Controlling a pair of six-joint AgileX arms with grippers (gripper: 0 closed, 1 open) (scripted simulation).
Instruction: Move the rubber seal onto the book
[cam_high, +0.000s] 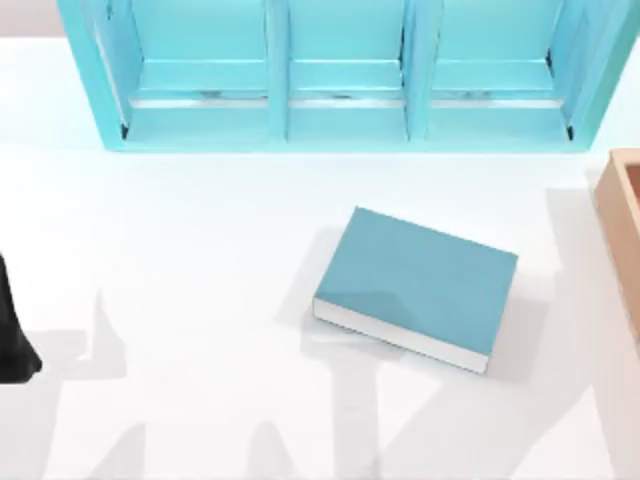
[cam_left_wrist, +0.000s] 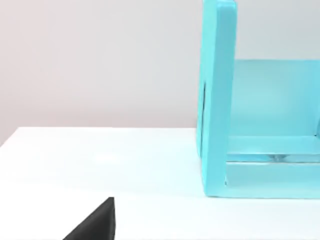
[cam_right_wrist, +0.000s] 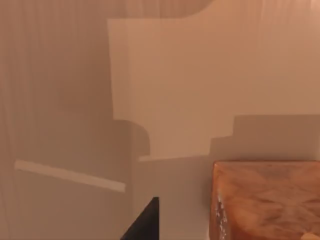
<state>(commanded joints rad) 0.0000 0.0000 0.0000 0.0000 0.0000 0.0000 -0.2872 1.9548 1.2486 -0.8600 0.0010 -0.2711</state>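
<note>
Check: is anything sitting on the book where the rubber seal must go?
Nothing visible does. The book lies flat with a bare teal cover; the shelf and the wooden box stand apart from it.

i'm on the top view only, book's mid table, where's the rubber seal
observer: the right wrist view has a glossy amber-orange block close up, likely the rubber seal; its bottom is cut off.
operator: what's around it
observer: tan walls rise behind it, so it seems to sit inside the wooden box at your right edge.
operator: and the left arm
observer: the left arm is parked at the table's left edge; its wrist view faces the shelf unit's end panel.
</note>
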